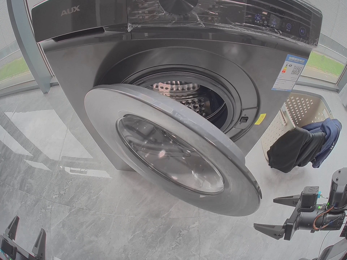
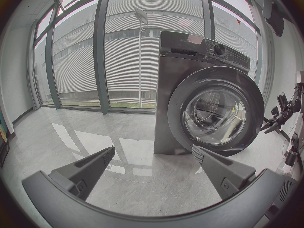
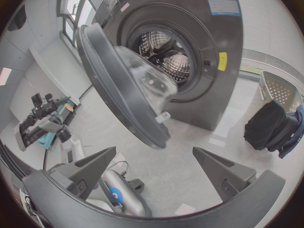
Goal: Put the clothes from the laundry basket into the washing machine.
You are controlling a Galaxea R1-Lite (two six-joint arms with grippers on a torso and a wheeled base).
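Note:
The grey washing machine stands ahead with its round door swung wide open, showing the steel drum. To its right stands a beige laundry basket with a black garment and a blue garment draped over its front rim. My right gripper hovers low at the right, open and empty, in front of the basket and below the door's edge. At the bottom left corner my left gripper is open and empty. The right wrist view shows the drum, the basket and the black garment.
Glossy grey tiled floor spreads around the machine. The open door juts out toward me between both arms. Tall glass windows with metal frames stand behind and left of the machine. The door's glass bowl bulges toward the drum.

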